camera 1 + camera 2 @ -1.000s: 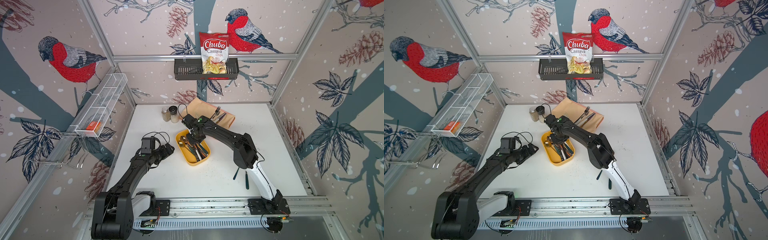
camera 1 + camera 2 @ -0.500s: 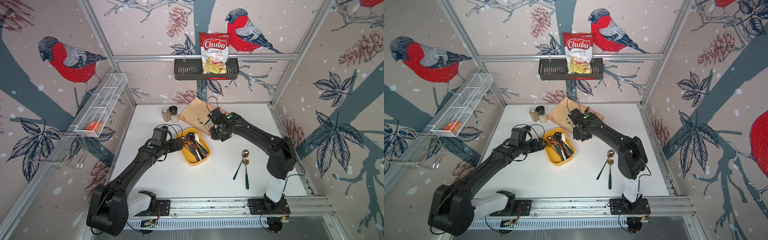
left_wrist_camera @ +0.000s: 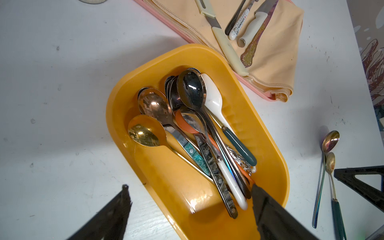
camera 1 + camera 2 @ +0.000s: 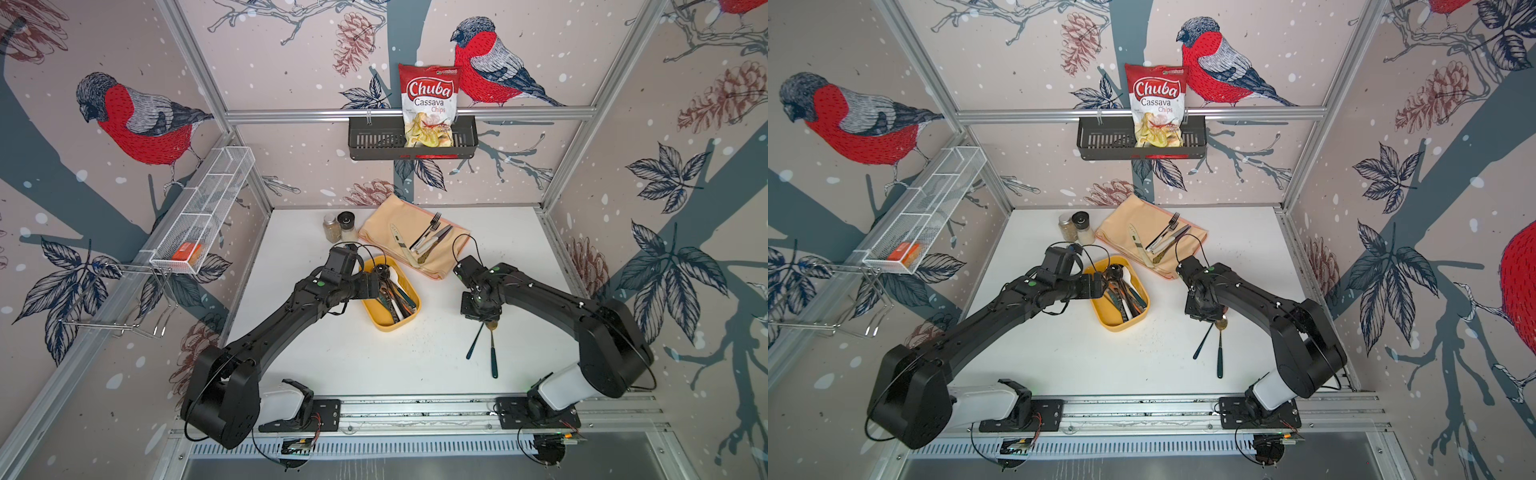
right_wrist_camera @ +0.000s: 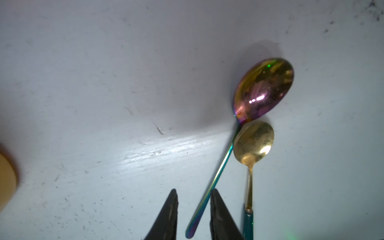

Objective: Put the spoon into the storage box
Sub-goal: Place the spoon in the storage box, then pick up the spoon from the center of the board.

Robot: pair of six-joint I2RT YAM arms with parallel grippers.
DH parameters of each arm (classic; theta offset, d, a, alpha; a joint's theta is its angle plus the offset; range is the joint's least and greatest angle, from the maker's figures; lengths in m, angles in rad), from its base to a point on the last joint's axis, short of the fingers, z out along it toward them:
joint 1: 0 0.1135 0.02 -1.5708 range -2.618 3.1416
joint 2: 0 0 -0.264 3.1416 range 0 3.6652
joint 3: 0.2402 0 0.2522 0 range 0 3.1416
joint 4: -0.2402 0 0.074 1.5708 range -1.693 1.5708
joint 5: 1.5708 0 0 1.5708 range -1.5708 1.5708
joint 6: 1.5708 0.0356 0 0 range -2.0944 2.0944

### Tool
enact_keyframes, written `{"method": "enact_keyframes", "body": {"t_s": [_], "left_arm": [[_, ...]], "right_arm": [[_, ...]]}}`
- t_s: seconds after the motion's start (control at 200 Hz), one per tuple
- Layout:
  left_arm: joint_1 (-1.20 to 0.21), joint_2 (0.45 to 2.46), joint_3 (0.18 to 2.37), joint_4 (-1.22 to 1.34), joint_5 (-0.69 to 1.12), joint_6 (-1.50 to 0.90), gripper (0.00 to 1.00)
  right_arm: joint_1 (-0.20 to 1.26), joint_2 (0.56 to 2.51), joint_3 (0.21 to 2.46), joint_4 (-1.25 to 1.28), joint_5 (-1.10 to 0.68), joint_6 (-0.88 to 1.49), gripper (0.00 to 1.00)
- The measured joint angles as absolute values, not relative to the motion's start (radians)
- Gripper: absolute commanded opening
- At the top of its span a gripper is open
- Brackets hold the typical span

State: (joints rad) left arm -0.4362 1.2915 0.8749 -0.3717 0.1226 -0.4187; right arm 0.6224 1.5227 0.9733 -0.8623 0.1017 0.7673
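Right wrist view: the iridescent spoon [image 5: 262, 89], purple-gold in the bowl and thin-handled, is lying on the table [image 4: 332, 353] right of the storage box [image 4: 376, 316], its neck being touched by a gold spoon [image 5: 254, 141]. Its handle is being approached from above by the right gripper [image 5: 194, 192], brought over from the box, jaws narrowly parted, nothing clamped; a pick is seemingly being prepared. The left gripper [image 3: 189, 187] is being held wide open over the box.

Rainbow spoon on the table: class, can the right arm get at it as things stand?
Probably yes: the right gripper, jaws part open, is above the handle of the rainbow spoon; the gold spoon only lies alongside.
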Motion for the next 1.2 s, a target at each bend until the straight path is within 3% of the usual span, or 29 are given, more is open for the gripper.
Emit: {"method": "enact_keyframes", "body": {"t_s": [0.675,1.201], "left_arm": [[-0.448,1.324,0.902,-0.379,0.110,-0.411,0.92],[-0.452,1.344,0.932,-0.401,0.109,-0.411,0.92]], "right_arm": [[0.586,1.356,0.710,-0.814,0.097,0.843,0.39],[0.545,1.323,0.602,-0.721,0.022,0.835,0.33]]}}
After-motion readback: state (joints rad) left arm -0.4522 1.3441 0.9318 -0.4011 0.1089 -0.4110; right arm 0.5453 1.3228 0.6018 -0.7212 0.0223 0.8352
